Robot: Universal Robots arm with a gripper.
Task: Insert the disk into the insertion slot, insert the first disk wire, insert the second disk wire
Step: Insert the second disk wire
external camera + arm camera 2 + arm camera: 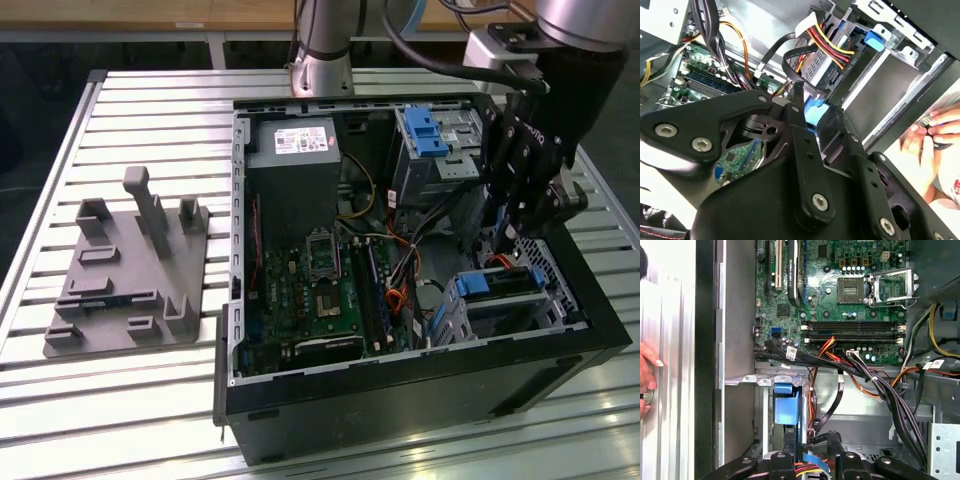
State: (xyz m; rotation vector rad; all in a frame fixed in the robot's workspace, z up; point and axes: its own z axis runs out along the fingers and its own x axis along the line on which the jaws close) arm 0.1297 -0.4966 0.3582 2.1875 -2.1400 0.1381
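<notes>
My gripper (510, 235) is hanging inside the open case (400, 400), just above the slot (468, 322). The disk (786, 404) is sitting in that slot, showing blue directly ahead of my gripper in the first wrist view. So I am judging the insertion done and the wire work to be the step in hand.

A red-and-yellow wire bundle (827, 45) is running just beyond my gripper to a black plug (847, 60) at the disk's end. Whether that plug is seated I cannot tell. My gripper is part open, not clamped on anything.

As I am reading it, the next move is calling for squaring a plug to its port in a cramped corner, without snagging the neighbouring wires. A person's hand (935, 135) is hovering outside the case wall.
</notes>
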